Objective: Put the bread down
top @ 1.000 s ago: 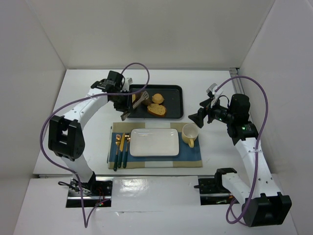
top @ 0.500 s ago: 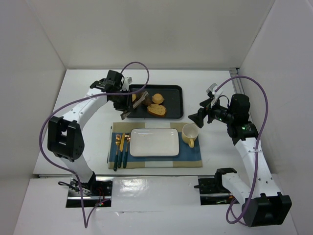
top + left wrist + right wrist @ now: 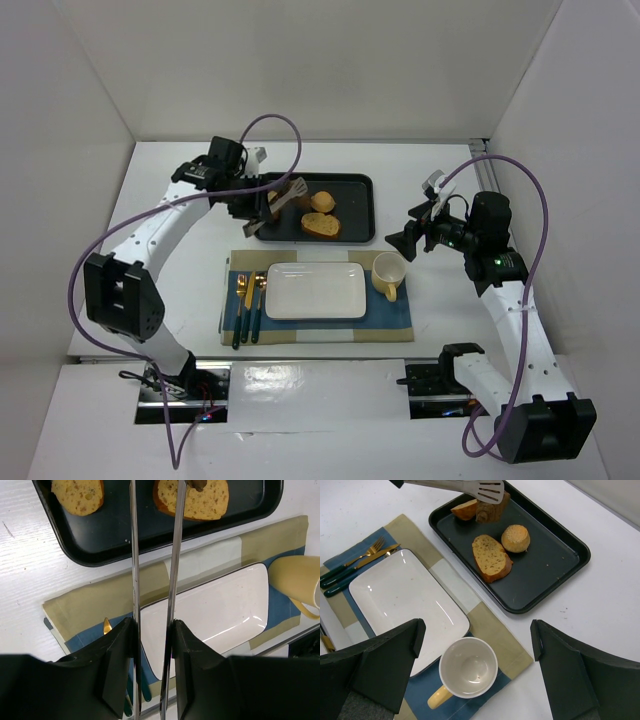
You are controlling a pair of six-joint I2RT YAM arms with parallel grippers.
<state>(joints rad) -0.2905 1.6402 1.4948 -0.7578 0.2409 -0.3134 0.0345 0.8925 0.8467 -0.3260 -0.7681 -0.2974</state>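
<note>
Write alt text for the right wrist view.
Slotted metal tongs reach over two bread pieces at the far corner of a black tray; a bread slice and a round roll lie mid-tray. Nearer, a striped placemat holds an empty white rectangular plate, an empty yellow-handled mug, and cutlery.

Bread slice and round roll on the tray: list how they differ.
The bread slice is long with its cut face up; the round roll is smaller and domed. The slice lies nearer the plate than the roll. Both rest on the black tray, clear of the tongs.
</note>
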